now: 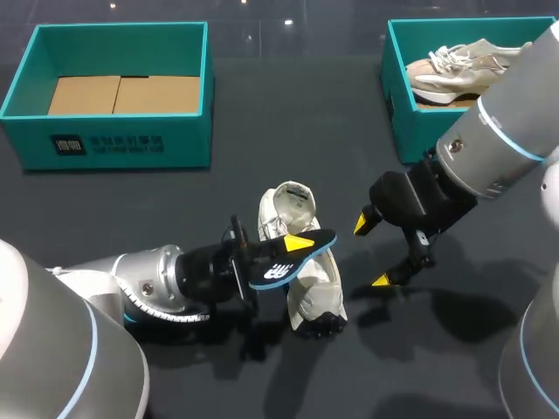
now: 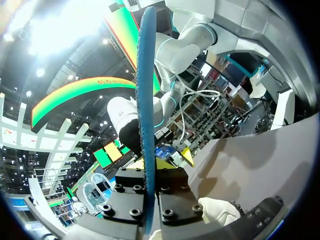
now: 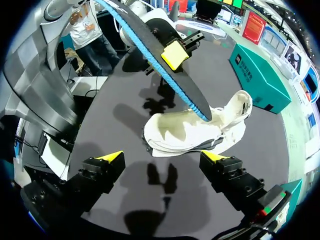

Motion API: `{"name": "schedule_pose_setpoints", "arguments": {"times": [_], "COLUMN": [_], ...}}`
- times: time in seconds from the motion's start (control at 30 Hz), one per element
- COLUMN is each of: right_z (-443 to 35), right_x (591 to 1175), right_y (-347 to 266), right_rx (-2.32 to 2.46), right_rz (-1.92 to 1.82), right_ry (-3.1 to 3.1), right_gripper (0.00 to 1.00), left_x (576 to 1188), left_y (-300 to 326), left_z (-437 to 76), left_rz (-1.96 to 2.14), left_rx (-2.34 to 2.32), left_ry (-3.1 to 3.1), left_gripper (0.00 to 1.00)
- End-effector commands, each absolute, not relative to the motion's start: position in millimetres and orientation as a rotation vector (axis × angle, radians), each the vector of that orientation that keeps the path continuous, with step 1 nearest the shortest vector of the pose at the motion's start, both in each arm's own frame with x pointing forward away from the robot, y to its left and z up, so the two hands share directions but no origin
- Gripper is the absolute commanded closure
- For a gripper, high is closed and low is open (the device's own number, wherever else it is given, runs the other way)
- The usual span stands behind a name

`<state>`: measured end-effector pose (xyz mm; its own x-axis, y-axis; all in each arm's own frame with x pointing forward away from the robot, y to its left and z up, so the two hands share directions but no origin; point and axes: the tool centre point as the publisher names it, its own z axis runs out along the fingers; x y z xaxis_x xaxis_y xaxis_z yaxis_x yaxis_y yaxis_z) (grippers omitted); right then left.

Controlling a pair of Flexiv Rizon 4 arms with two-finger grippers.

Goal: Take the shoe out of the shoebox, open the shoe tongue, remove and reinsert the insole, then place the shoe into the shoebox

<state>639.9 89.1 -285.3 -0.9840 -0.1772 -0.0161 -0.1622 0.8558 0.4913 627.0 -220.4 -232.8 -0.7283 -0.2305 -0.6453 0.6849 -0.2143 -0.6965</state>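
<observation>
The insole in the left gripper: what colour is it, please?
The insole is black with a blue edge; right wrist view shows it best.

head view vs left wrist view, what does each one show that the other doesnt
Only the head view: the left shoebox with cardboard in it, a second shoe in the right shoebox, and the white shoe in full. Only the left wrist view: the insole edge-on, clamped from both sides between the left gripper's fingers. Both: the insole, that gripper, part of the white shoe, and the right gripper.
</observation>
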Motion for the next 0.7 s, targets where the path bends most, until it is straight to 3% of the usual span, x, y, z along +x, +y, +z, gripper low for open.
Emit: {"name": "schedule_pose_setpoints", "arguments": {"times": [0.03, 0.7], "right_z": [-298.2, -339.9], "right_x": [654.5, 657.8], "right_y": [102.8, 114.3], "right_rx": [0.266, 0.344], "right_rz": [-0.744, -0.858], "right_ry": [-2.973, -2.922], "right_gripper": [0.0, 0.0], "left_x": [622.0, 615.5], "left_y": [-212.3, -202.7], "left_z": [-236.1, -247.6], "left_rz": [-1.977, -1.979], "left_rx": [0.535, 0.506], "left_ry": [1.456, 1.476], "left_gripper": [1.0, 1.0]}}
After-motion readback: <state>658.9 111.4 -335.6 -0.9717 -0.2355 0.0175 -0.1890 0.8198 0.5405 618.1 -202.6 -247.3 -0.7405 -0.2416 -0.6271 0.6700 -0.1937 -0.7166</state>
